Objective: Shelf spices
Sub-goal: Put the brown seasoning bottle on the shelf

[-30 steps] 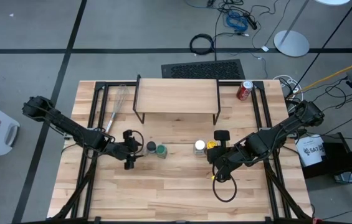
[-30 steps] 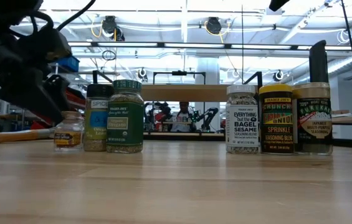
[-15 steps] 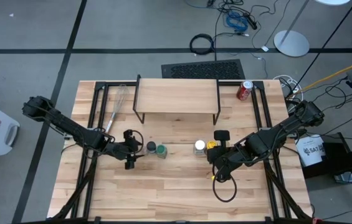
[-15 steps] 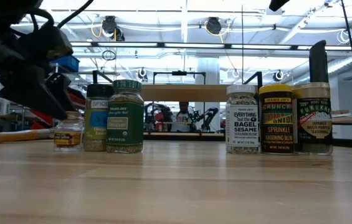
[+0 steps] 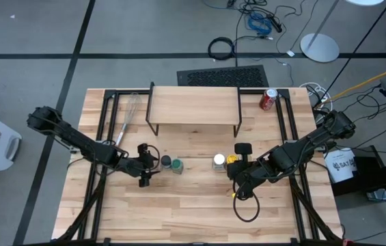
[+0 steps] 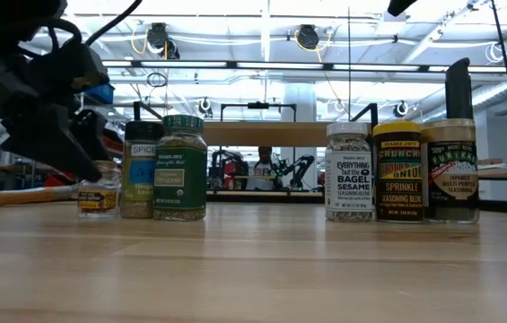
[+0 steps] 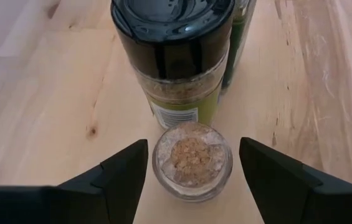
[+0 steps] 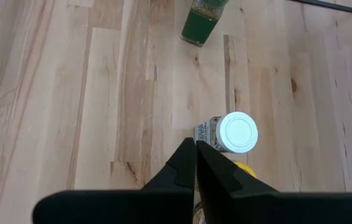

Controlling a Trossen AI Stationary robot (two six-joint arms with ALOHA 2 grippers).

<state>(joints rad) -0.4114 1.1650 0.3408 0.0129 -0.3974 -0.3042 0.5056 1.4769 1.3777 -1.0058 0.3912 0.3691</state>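
Wooden table (image 5: 193, 205), shelf (image 5: 194, 106) at its far edge, bare. Six spice jars (image 6: 179, 167) in a row mid-table. Left gripper (image 7: 188, 180) part open around small clear jar (image 7: 192, 159), not touching. Right gripper (image 8: 195, 163) shut, empty, near white-lidded jar (image 8: 238, 132).

i'm driving this rig in what looks like a robotics lab, not a home kitchen. the light wooden tabletop (image 5: 193, 205) sits on a black metal frame (image 5: 101, 130) over a grey concrete floor (image 5: 29, 27) marked with dark lines. beyond the right claw, past the table's far edge, loose black cables (image 5: 221, 48) and a blue cable coil (image 5: 257, 22) lie on the floor beside a round white stand base (image 5: 319, 46). across the table i see rows of ceiling lights (image 6: 307, 36), exposed overhead rails (image 6: 262, 65) and more robot arms (image 6: 300, 168) on distant benches.
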